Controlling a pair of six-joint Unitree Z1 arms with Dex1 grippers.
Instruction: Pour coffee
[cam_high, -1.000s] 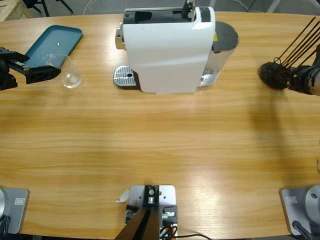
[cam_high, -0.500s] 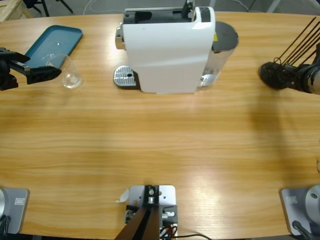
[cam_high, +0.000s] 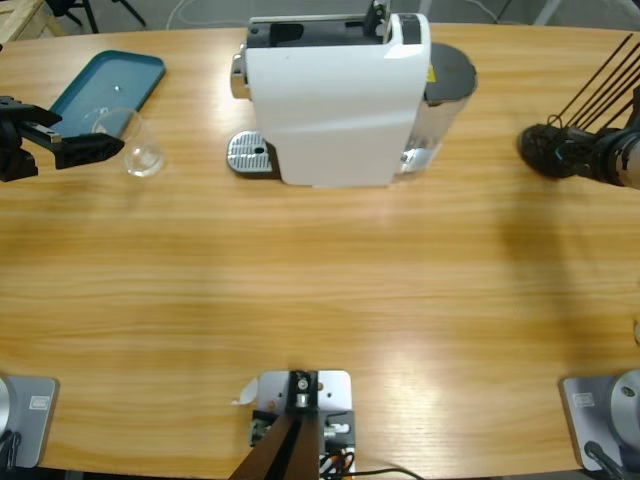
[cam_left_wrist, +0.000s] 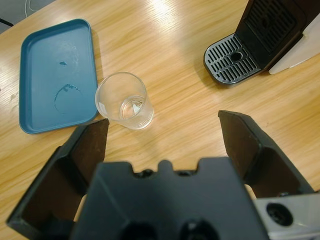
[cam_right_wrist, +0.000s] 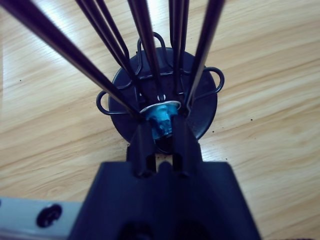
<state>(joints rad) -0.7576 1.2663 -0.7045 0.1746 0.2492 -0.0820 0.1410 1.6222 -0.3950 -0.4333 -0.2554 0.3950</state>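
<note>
The overhead camera is looking straight down on the long wooden table (cam_high: 320, 300). The left wrist camera is tilting down close over the clear glass cup (cam_left_wrist: 122, 100) (cam_high: 140, 148), shared with the overhead. The right wrist camera is facing the black wire capsule rack (cam_right_wrist: 165, 95) (cam_high: 548, 150) closely.

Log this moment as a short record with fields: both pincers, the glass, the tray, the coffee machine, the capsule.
left pincer: open, short of the glass, not touching it
right pincer: shut on blue capsule at the black wire rack
glass: upright on the table, beside the tray, looks empty
tray: teal, nothing standing on it
coffee machine: white, drip grate bare
table: wooden
</note>
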